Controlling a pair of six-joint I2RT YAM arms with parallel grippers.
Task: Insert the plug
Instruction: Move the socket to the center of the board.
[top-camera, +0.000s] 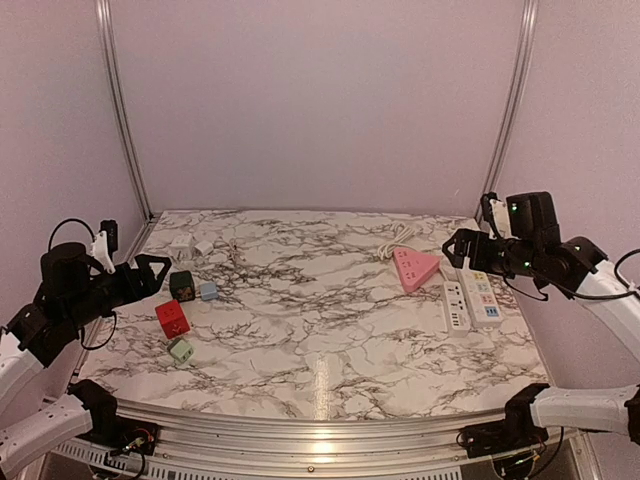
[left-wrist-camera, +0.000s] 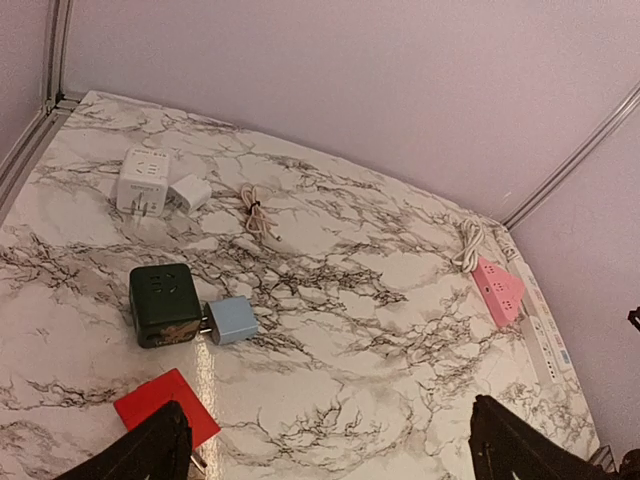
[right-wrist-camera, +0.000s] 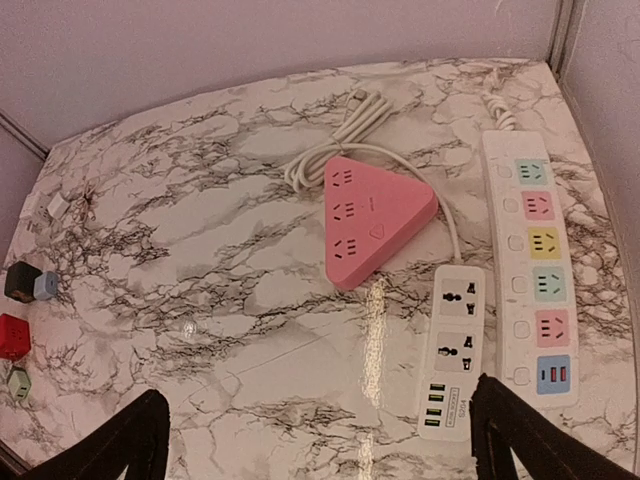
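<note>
three power strips: a pink triangular plastic strip (right-wrist-camera: 372, 216), a short white two-socket strip (right-wrist-camera: 453, 350), a long white strip with coloured sockets (right-wrist-camera: 532, 262). six plug blocks: a dark green cube (left-wrist-camera: 163, 304), a red cube (top-camera: 172, 318), a pale green cube (top-camera: 181, 349), a light blue charger (left-wrist-camera: 233, 320), a white cube (left-wrist-camera: 142, 180), a small white charger (left-wrist-camera: 189, 191). one coiled white cable (left-wrist-camera: 257, 210).

Light is even, soft, from overhead, w/ a slight lilac cast off the walls. Top view: bright but low-res and a bit soft. Pale glare streak on table (top-camera: 320, 385) at 6 o'clock, running onto front metal rail (top-camera: 320, 447). Shadows short and faint. Wall rails (top-camera: 120, 110) lean outward twd frame edges. Left wrist view: glare stripe at 7 o'clock, just below blue adapter (left-wrist-camera: 233, 320). Left fingers (left-wrist-camera: 150, 450) at 7 & 5 o'clock near-black, no detail. Right wrist view: sharpest. Sheen on marble at 6 o'clock of pink strip (right-wrist-camera: 375, 215). Right fingers (right-wrist-camera: 130, 445) dark, soft-edged.
</note>
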